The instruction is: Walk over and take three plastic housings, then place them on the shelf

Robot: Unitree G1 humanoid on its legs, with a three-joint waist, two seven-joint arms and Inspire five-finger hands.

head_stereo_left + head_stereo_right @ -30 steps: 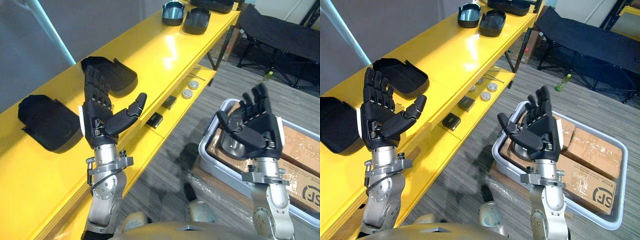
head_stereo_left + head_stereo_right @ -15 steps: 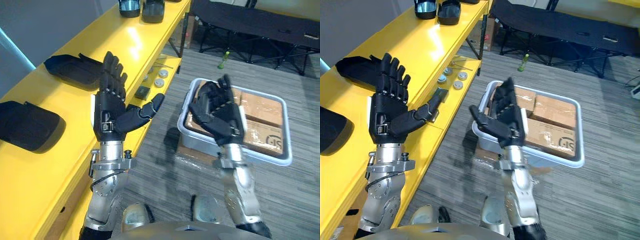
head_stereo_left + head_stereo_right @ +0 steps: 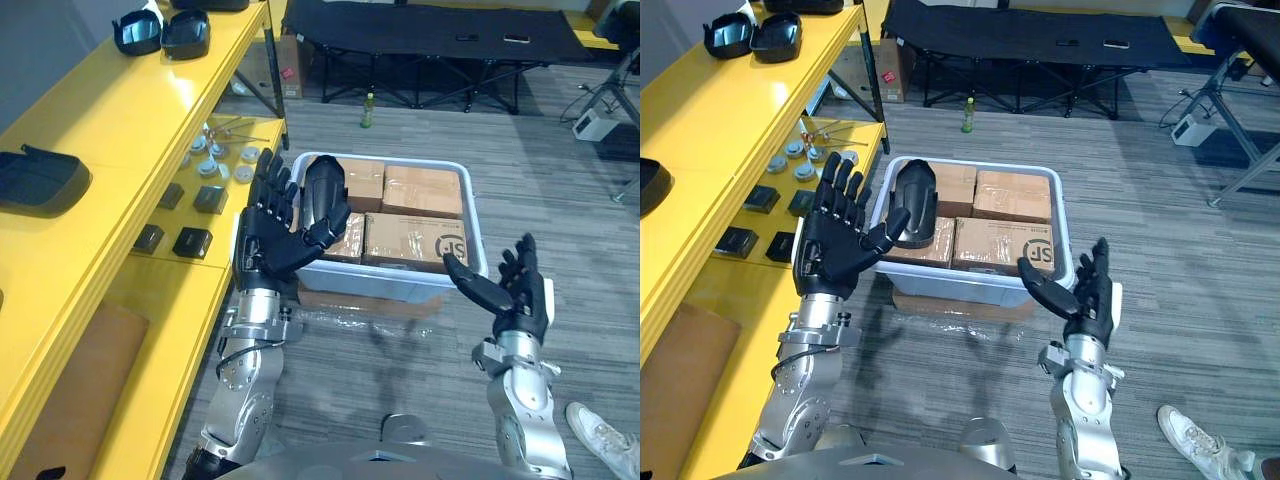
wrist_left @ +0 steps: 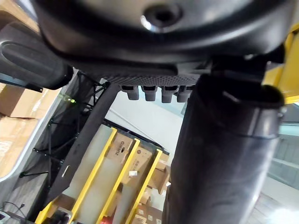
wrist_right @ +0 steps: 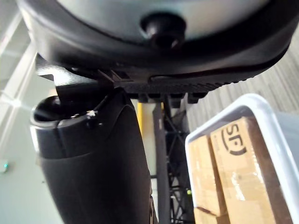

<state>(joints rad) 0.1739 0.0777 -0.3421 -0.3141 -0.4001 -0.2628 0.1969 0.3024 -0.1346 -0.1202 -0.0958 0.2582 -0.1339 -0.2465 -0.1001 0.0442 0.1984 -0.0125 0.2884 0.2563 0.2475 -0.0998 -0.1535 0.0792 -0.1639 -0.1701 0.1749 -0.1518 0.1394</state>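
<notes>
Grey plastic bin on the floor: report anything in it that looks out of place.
One black plastic housing lies loose on top of the brown cardboard boxes at the left end of the grey plastic bin. It is the only thing there that is not a box. Nothing looks spilled or damaged.

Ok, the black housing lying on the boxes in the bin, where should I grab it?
Probably across the narrow width of the housing, near its middle, coming down from above: it lies lengthwise on top of the boxes, nothing over it. The open left hand is nearest.
</notes>
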